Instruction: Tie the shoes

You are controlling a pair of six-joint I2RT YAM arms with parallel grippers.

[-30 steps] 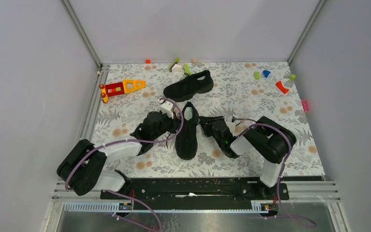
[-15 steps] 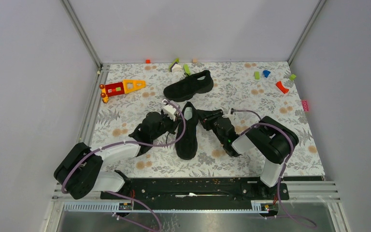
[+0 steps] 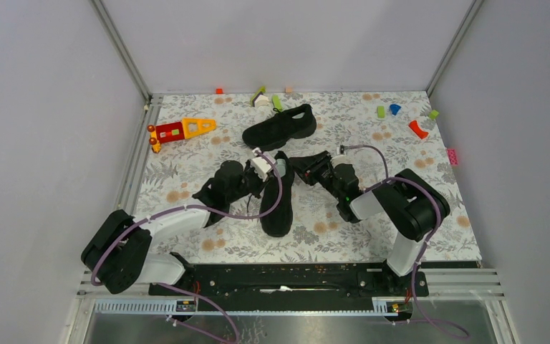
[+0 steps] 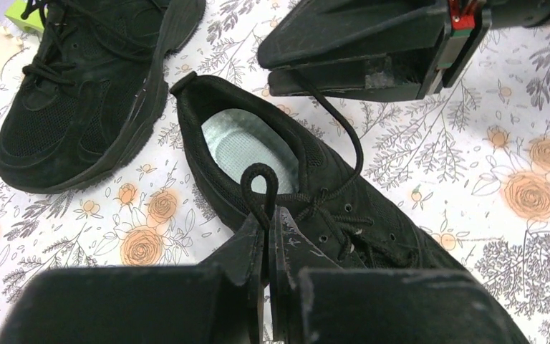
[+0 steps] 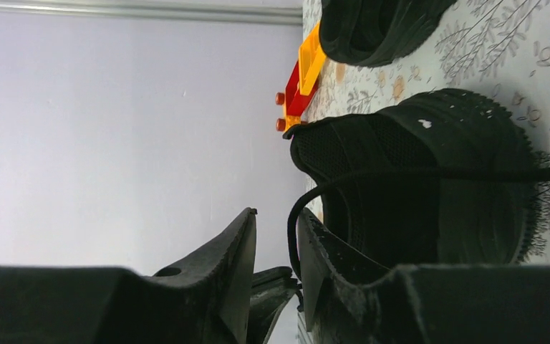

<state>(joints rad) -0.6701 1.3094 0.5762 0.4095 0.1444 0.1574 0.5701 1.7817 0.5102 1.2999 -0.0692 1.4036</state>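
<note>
Black shoe (image 3: pixel 277 197) mid-table, margins open

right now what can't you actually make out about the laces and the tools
- Left tool: shut on a lace loop; the loop's lower end is hidden between its fingers in the left wrist view.
- Right tool: lace runs between the fingers; whether it is pinched is unclear.
- Top view: laces on the near shoe too thin to trace.

Both pincers crowd the near shoe (image 3: pixel 277 197); the far shoe (image 3: pixel 281 126) blocks behind, open tablecloth (image 3: pixel 372 154) lies rightward.
</note>
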